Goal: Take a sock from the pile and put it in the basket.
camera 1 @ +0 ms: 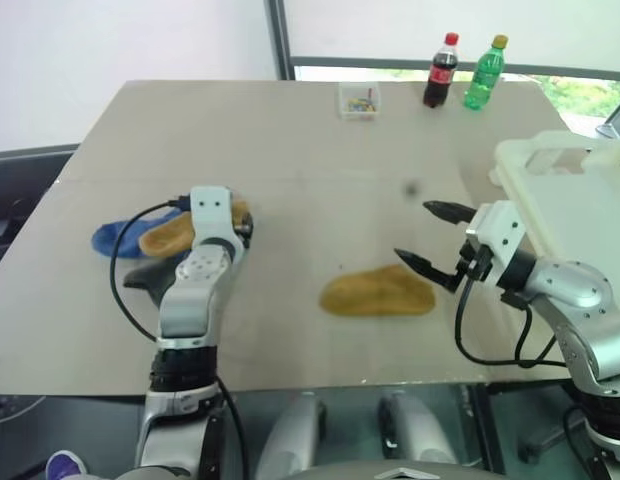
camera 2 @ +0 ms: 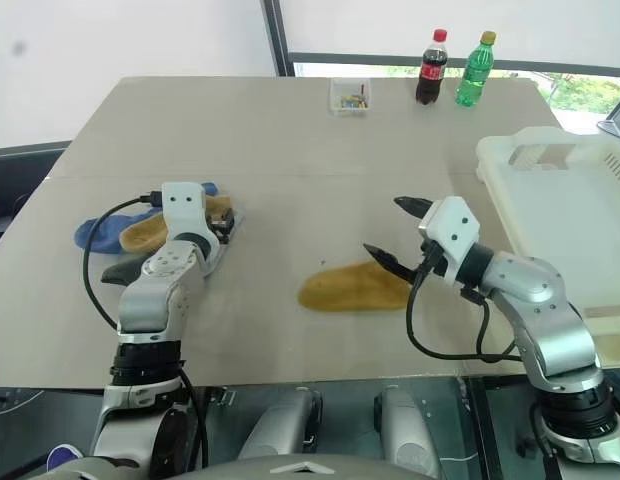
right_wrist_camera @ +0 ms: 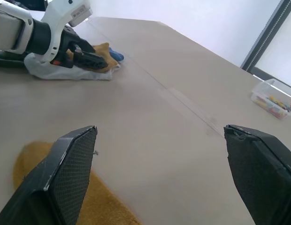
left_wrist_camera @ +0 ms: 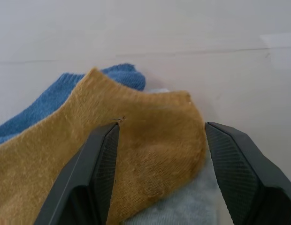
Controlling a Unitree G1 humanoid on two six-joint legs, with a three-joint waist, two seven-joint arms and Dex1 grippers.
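On the right of a beige table point(camera 1: 290, 150) sits the cream basket point(camera 1: 580, 200), the sock pile point(camera 1: 140, 240) lies left with the left gripper point(left_wrist_camera: 159, 154) spread over its mustard sock point(left_wrist_camera: 89, 154), the right gripper point(camera 1: 430, 240) gapes empty above a lone mustard sock point(camera 1: 378, 292), and two bottles' labels far away are unreadable.

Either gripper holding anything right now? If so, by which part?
Nothing held. Right gripper is open above the loose mustard sock on the table; left gripper is open, straddling the top mustard sock of the pile.
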